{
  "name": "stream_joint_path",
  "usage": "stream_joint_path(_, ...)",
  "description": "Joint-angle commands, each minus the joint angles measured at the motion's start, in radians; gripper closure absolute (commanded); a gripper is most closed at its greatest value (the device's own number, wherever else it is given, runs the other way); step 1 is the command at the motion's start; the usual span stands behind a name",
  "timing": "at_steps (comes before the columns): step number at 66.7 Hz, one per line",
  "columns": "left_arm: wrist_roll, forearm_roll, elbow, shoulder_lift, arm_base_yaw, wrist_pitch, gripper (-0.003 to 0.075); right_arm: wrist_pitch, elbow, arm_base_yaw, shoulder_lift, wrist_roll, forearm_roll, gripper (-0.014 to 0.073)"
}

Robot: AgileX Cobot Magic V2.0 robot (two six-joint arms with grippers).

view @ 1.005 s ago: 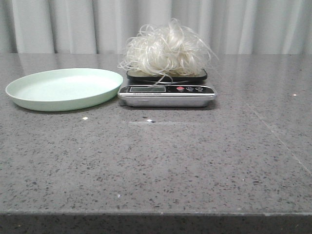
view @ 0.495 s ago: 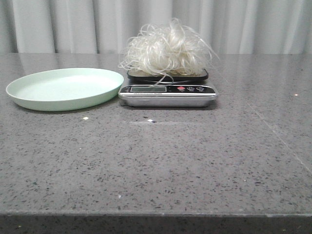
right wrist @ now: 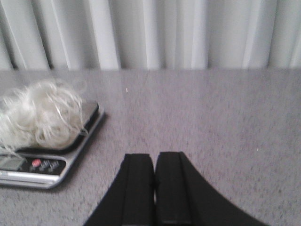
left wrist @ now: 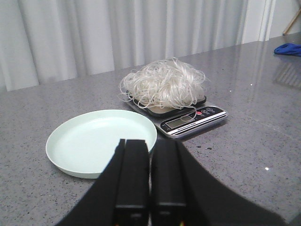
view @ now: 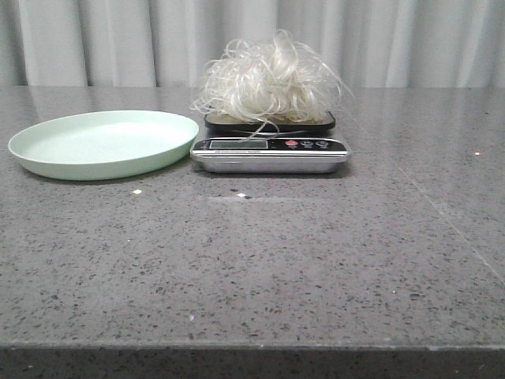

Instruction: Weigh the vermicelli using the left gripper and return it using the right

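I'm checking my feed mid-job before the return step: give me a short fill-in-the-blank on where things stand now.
1. The vermicelli rests on the ____.
2. The pale green plate beside the scale holds ____.
3. The left gripper and the right gripper are both ____.
4. In the front view, the plate lies to the ____ of the scale.

Missing words: scale; nothing; shut; left

Matte black, flat-faced jaws
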Motion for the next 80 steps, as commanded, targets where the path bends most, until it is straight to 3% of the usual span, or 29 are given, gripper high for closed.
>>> stream_joint_path(1, 0.0, -0.01, -0.025, 0.009, 0.003, -0.083, 0.0594, -0.063, -0.04, -0.007, 0.059, -0.007, 0.002, 0.0428)
stream_joint_path(9, 0.0, -0.01, -0.025, 0.009, 0.003, -0.083, 0.0594, -0.005, -0.116, -0.003, 0.135, -0.007, 0.002, 0.0419)
stream_joint_path(13, 0.0, -0.01, -0.025, 0.009, 0.003, -0.083, 0.0594, 0.041, -0.188, 0.018, 0.199, -0.007, 0.002, 0.0371)
stream_joint_path(26, 0.0, -0.01, -0.025, 0.009, 0.003, -0.083, 0.0594, 0.218, -0.508, 0.163, 0.455, -0.039, -0.003, 0.0035)
stream_joint_path(30, 0.0, -0.01, -0.025, 0.009, 0.003, -0.083, 0.0594, 0.265, -0.599, 0.206, 0.535, -0.039, -0.003, -0.0022)
stream_joint_path(44, 0.0, -0.01, -0.025, 0.009, 0.003, -0.083, 0.0594, 0.439, -0.953, 0.306, 0.846, -0.039, -0.003, -0.0014)
stream_joint_path(59, 0.0, -0.01, -0.025, 0.009, 0.003, -0.083, 0.0594, 0.683, -1.33, 0.322, 1.169, -0.033, 0.019, -0.0014)
stream_joint_path(80, 0.0, -0.01, -0.025, 0.009, 0.003, -0.083, 0.0594, 0.908, -1.62, 0.321, 1.488, -0.023, 0.019, -0.0013)
